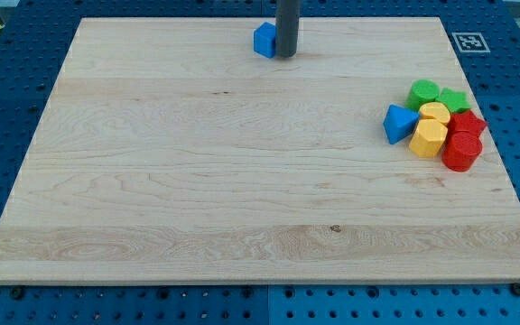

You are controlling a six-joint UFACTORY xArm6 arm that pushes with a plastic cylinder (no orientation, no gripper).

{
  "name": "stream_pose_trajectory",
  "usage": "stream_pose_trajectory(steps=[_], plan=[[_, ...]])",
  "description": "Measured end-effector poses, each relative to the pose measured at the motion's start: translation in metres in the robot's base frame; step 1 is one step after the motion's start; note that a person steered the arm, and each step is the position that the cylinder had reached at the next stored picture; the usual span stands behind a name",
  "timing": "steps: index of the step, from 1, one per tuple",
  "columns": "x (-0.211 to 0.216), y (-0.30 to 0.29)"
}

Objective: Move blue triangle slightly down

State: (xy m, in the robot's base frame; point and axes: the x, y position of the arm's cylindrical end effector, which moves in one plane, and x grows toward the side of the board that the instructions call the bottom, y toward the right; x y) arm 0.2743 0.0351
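The blue triangle (398, 123) lies on the wooden board (242, 181) at the view's right, at the left edge of a cluster of blocks. My tip (286, 56) is near the view's top centre, far up and to the left of the triangle. It stands right beside a blue block (264, 40) on that block's right side, touching it or nearly so.
The cluster at the right holds two green blocks (424, 91) (453, 99), two yellow blocks (435, 114) (429, 139) and two red blocks (467, 123) (462, 152), packed close together. A tag marker (469, 41) sits off the board's top right corner.
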Motion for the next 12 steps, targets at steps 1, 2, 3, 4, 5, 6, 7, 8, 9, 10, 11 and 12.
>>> stream_pose_trajectory(steps=[1,2,3,4,5,6,7,8,9,10,11,12], plan=[[0.0,0.0],[0.0,0.014],[0.0,0.023],[0.0,0.064],[0.007,0.11],[0.032,0.153],[0.061,0.167],[0.079,0.163],[0.087,0.127],[0.112,0.135],[0.135,0.137],[0.158,0.137]])
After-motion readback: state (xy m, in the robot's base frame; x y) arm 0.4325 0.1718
